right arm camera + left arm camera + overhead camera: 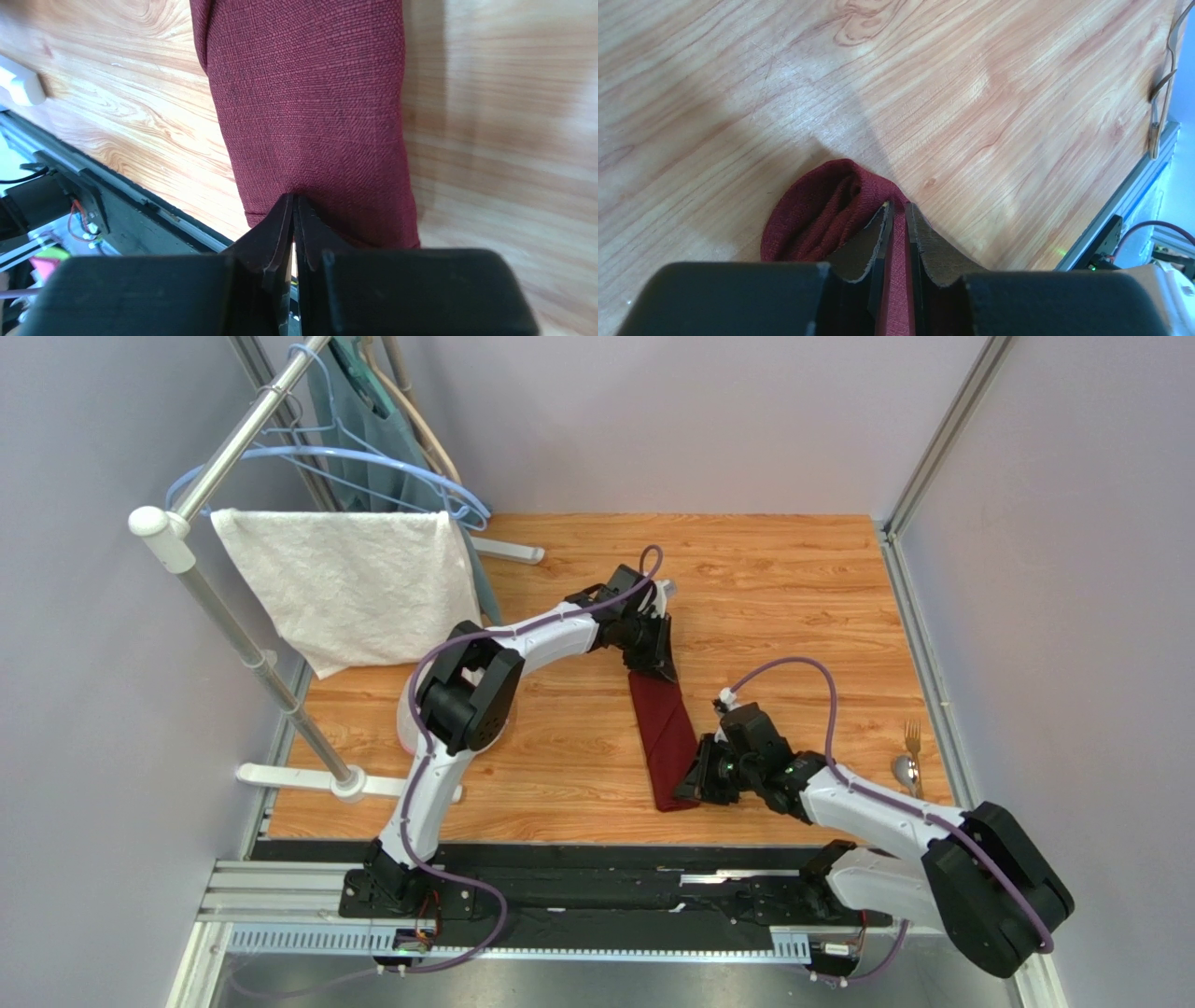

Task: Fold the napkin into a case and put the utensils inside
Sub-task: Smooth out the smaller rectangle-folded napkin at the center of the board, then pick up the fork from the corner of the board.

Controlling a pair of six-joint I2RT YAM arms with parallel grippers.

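Observation:
The maroon napkin (662,728) lies on the wooden table as a narrow long strip, running from the far middle toward the near edge. My left gripper (648,651) is at its far end and is shut on it; in the left wrist view the cloth (815,210) bunches beside the tips (897,206) and passes between the jaws. My right gripper (697,777) is at the strip's near end; in the right wrist view its tips (293,197) are closed together on the cloth (309,105). The fork (913,739) and spoon (906,773) lie at the table's right edge.
A white towel (358,588) hangs on a white rack at the left, with blue hangers (379,469) behind it. The rack's foot (302,779) lies along the table's left side. Grey walls close in the sides and back. A metal rail (561,896) runs along the near edge.

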